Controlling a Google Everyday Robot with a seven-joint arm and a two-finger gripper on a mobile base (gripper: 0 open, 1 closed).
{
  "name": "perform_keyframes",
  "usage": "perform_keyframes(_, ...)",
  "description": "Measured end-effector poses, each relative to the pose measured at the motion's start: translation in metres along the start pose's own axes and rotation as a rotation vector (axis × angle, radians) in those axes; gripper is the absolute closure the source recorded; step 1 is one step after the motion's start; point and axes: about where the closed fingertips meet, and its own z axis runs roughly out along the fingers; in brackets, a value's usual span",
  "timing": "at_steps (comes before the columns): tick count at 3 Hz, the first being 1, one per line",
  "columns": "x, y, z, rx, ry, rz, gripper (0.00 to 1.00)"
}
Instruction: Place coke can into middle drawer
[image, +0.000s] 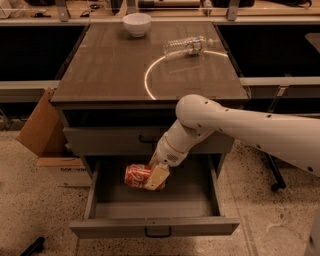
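1. Centrally in the camera view, the gripper (156, 176) is seen over the open middle drawer (155, 227), its fingers pinched on the coke can (136, 176).
2. The can is held on its side inside the drawer's opening. Its right end is hidden behind a pale finger, and contact with the drawer floor cannot be judged.
3. The upper drawer front (105, 141) is partly covered by the arm (250, 130), which is cut off at the right edge.
4. A water bottle (187, 46) and a bowl (137, 23) are seen on the cabinet top (100, 75).
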Motion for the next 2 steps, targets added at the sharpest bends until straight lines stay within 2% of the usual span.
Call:
perform_keyframes(1, 0.02, 0.007, 0.022, 0.008, 0.001, 0.098, 1.0)
perform_keyframes(2, 0.041, 0.01, 0.06, -0.041, -0.035, 0.195, 1.0)
